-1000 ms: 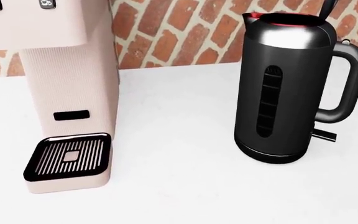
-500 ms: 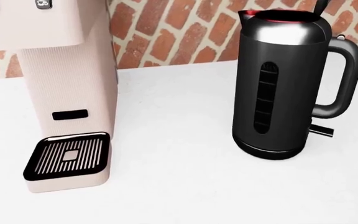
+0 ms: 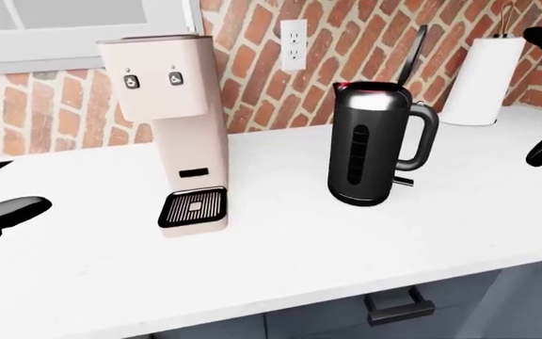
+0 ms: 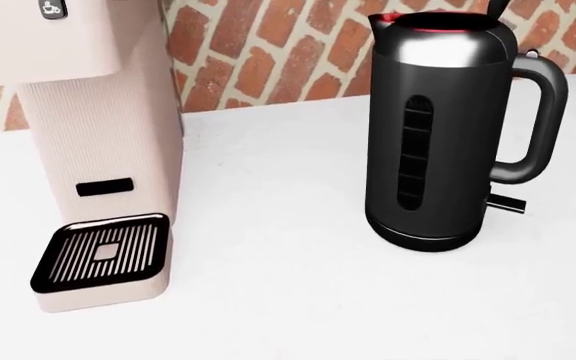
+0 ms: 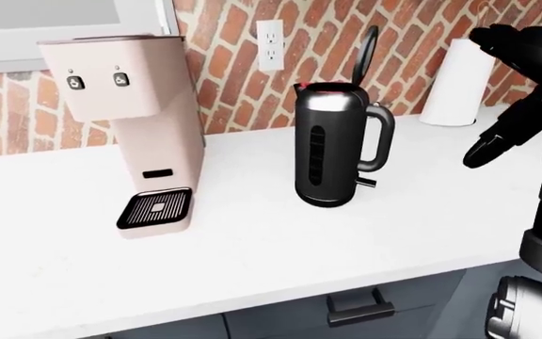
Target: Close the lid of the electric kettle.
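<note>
The black electric kettle [image 3: 370, 145] with a steel band stands upright on the white counter [image 3: 280, 247], its handle to the right. Its lid [image 3: 412, 55] is swung up, nearly vertical, above the red-rimmed mouth. My right hand [image 5: 493, 146] hangs in the air to the right of the kettle, well apart from it, with its fingers spread and nothing in them. At the left edge of the left-eye view my left hand [image 3: 6, 211] hovers low over the counter, open and far from the kettle. The head view shows the kettle [image 4: 438, 135] up close, with neither hand in it.
A pink coffee machine [image 3: 182, 127] with a black drip tray stands left of the kettle. A white paper towel roll [image 3: 483, 81] stands at the right by the brick wall, and a wall outlet [image 3: 294, 44] sits up and to the left of the kettle. A drawer handle [image 3: 398, 307] shows below the counter's edge.
The whole head view has shifted a little to the left and up, so the camera has moved. The kettle and coffee machine stand as before, with the lid still up.
</note>
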Controlling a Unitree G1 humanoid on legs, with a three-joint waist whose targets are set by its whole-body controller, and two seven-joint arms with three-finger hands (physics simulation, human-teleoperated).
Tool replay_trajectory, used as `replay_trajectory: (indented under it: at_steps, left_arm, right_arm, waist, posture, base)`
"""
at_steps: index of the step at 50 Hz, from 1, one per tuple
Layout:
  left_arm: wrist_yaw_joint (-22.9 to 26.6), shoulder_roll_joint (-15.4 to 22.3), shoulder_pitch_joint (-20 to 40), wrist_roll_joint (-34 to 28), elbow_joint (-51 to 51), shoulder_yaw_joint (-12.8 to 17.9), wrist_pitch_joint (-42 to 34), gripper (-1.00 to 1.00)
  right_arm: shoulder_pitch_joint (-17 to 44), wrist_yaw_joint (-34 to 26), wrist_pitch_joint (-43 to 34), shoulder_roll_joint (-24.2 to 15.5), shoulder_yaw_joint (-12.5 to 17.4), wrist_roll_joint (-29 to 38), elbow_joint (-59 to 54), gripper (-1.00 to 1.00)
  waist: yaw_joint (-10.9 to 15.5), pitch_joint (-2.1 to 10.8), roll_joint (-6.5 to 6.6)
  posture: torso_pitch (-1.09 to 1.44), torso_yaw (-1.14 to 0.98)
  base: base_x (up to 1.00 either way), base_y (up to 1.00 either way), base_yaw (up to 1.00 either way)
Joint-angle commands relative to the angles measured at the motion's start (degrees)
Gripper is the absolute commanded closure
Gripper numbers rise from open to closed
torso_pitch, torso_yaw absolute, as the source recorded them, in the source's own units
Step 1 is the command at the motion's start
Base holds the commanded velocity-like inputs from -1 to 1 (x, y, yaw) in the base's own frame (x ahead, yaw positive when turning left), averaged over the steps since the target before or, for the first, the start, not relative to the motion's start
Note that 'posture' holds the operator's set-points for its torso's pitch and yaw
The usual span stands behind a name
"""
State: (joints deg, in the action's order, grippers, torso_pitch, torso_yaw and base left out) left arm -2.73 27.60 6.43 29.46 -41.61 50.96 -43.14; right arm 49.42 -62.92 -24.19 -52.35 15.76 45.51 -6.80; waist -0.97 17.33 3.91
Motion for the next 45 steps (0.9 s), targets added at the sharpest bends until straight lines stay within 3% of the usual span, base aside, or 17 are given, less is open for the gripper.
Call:
replay_trajectory:
  at_steps: [1,23,37,45]
  left_arm:
    - [0.2,0.9,0.9,-0.2,-0.9,-0.1,1.7,-1.0]
    - [-0.2,1.1,1.2,0.0,-1.4,-0.2,1.1,-1.0]
    - [0.1,1.0,1.2,-0.3,-0.6,-0.3,2.1,-1.0]
    - [-0.1,1.2,1.3,0.0,-1.2,-0.3,1.5,-1.0]
  right_arm:
    - [1.7,0.2,1.0,-0.3,0.4,1.0,1.3,-1.0]
    - [8.8,-3.6,6.5,3.3,-2.6,8.0,-3.4,-1.0]
    - [15.8,-0.9,8.2,8.4,-5.8,13.4,-11.3,-1.0]
    - [16.4,-0.1,10.0,9.8,-6.2,15.5,-13.3,-1.0]
  waist:
    - [0.0,0.02,-0.22]
    - [-0.4,-0.09,0.23]
    - [-0.5,-0.12,0.7]
    - [-0.3,-0.21,0.74]
  posture:
    - [-0.49,0.0]
    - [-0.49,0.0]
    - [-0.49,0.0]
    - [-0.49,0.0]
  base:
    - [0.0,0.0,0.0]
    - [0.0,0.0,0.0]
    - [0.0,0.0,0.0]
    - [0.0,0.0,0.0]
